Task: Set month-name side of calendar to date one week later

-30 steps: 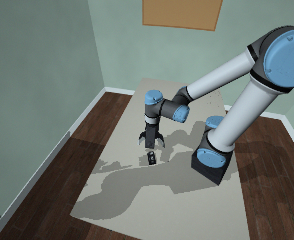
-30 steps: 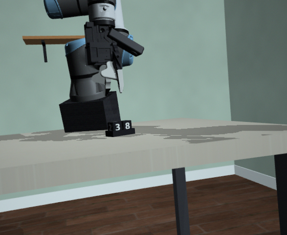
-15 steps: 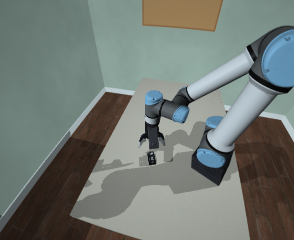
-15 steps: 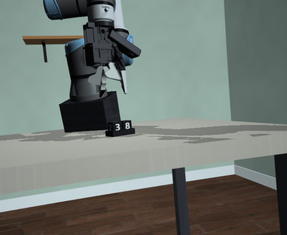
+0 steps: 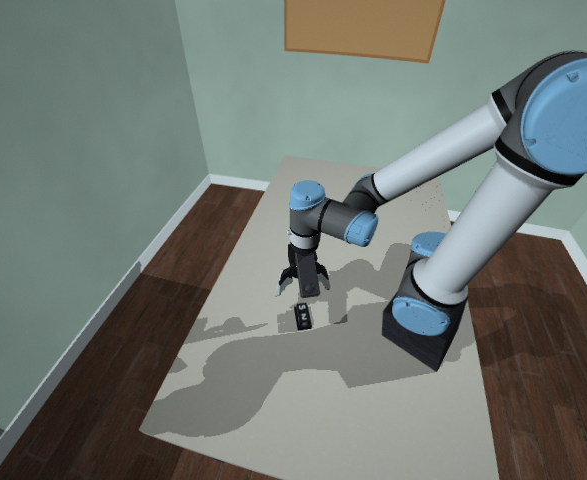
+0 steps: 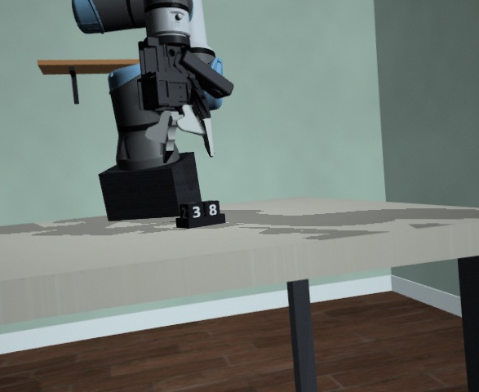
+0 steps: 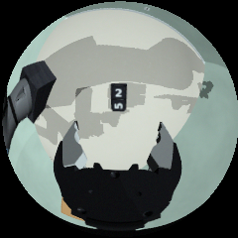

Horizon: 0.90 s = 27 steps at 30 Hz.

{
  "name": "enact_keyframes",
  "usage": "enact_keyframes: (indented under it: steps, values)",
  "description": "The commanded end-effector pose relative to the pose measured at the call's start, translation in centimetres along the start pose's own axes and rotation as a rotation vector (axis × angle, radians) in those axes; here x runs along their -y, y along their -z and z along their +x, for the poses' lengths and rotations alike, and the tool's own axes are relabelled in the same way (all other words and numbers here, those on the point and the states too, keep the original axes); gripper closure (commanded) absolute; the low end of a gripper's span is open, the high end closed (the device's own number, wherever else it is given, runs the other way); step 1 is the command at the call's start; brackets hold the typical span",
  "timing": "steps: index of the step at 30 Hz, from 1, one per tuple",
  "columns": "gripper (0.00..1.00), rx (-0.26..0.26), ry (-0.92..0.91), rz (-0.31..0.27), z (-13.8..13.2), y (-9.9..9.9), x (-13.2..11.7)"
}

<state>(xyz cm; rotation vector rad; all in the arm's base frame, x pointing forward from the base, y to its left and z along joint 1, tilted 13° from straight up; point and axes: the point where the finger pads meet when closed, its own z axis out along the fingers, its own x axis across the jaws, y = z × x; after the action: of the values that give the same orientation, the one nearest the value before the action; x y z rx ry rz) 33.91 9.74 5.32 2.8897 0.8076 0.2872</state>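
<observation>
The black tray [image 6: 201,221] stands on the table with two black cubes side by side, both seated level. In the exterior view, the left cube [image 6: 196,211] [image 7: 118,105] shows an upright 3 and the right cube [image 6: 212,209] [image 7: 118,92] an upright 8. No month name is legible; the opposite side is hidden. From above, the left cube's top shows a sideways 5 and the right cube's top a 2. A dim 2 shows on the left cube's end face. My gripper [image 5: 302,290] [image 6: 190,158] [image 7: 118,122] is open and empty, pointing down, well above the tray.
The arm's dark base block [image 5: 412,335] [image 6: 140,196] [image 7: 41,89] stands on the table [image 5: 386,428] [image 6: 104,257] to the right of the tray in the top view. A brown board [image 5: 363,28] is on the far wall. Arm shadows cross the table around the tray.
</observation>
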Motion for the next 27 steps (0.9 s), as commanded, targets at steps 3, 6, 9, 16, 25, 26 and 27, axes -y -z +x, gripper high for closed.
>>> enact_keyframes:
  steps: [3, 6, 9, 16, 25, 26, 27]
  values:
    - [0.71, -0.001, 0.003, 0.0, 0.03, 0.02, -0.02]
    - [0.71, -0.001, 0.003, 0.0, 0.03, 0.02, -0.02]
    - [0.71, -0.001, 0.003, 0.0, 0.03, 0.02, -0.02]
    - [0.71, -0.001, 0.003, 0.0, 0.03, 0.02, -0.02]
    - [0.71, -0.001, 0.003, 0.0, 0.03, 0.02, -0.02]
    - [0.71, -0.001, 0.003, 0.0, 0.03, 0.02, -0.02]
    - [0.71, -0.001, 0.003, 0.0, 0.03, 0.02, -0.02]
